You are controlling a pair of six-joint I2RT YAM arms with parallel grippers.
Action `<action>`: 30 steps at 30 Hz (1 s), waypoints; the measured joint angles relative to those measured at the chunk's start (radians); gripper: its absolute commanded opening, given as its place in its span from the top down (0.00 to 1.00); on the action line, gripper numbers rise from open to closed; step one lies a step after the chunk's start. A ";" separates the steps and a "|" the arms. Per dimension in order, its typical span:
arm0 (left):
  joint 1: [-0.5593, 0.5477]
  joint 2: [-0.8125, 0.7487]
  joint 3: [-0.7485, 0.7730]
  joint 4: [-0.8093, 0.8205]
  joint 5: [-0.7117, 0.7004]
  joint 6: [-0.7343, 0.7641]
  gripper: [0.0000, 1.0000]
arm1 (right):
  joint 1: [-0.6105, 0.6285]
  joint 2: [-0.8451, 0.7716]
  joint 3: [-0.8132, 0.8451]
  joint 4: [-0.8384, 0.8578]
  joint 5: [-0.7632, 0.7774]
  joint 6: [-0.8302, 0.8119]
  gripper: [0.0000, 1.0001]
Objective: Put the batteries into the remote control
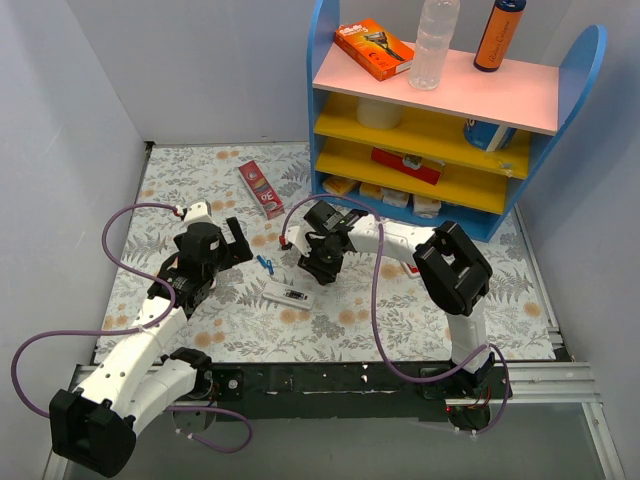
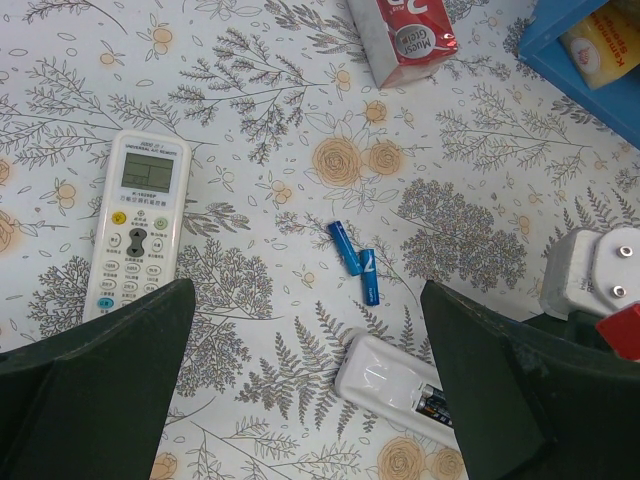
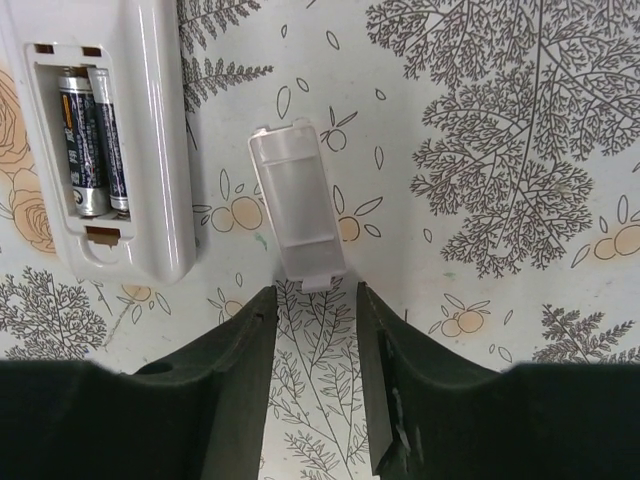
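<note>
- Left end effector (image 2: 307, 288): nearest the bases, jaws spread as wide as they go, holding nothing. It hangs over the floral surface (image 1: 330, 335), not touching anything.
- Remote control (image 3: 165, 130): lies face down on the surface between the two arms, with its back hatch uncovered.
- Batteries (image 3: 92, 135): two dark cells lie side by side in the bay and look fully seated. No dark cell is loose on the surface in any view.
- Battery cover (image 3: 297, 205): a pale translucent lid, flat on the surface just beside the remote control and apart from it.
- Right end effector (image 3: 315, 298): jaws about half open and empty. The fingertips stand at the cover's near end, one on each side of its line.
- Step in hand, as I read it: loading is done and the hatch is the remaining job.
- Next move calls for pinching the thin cover by its long edges, lifting it over the bay, lining up the tabs and sliding it home. The lid lies flat, so getting under it may be fiddly.
- Further out: a second remote (image 2: 140, 235) lying screen up, and two small blue pieces (image 2: 346, 248).
- Beyond those: a red pack (image 1: 261, 188), then the shelf (image 1: 520, 95).
</note>
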 measured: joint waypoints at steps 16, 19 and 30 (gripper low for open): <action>0.000 0.002 -0.004 0.000 0.023 -0.010 0.02 | 0.004 0.007 0.005 0.004 0.011 -0.023 0.99; 0.000 0.006 -0.004 0.000 0.060 -0.027 0.02 | 0.006 0.002 -0.002 0.011 0.011 -0.023 0.99; 0.000 0.033 -0.032 0.012 0.222 -0.125 0.02 | 0.006 -0.159 -0.084 0.060 0.008 -0.007 0.63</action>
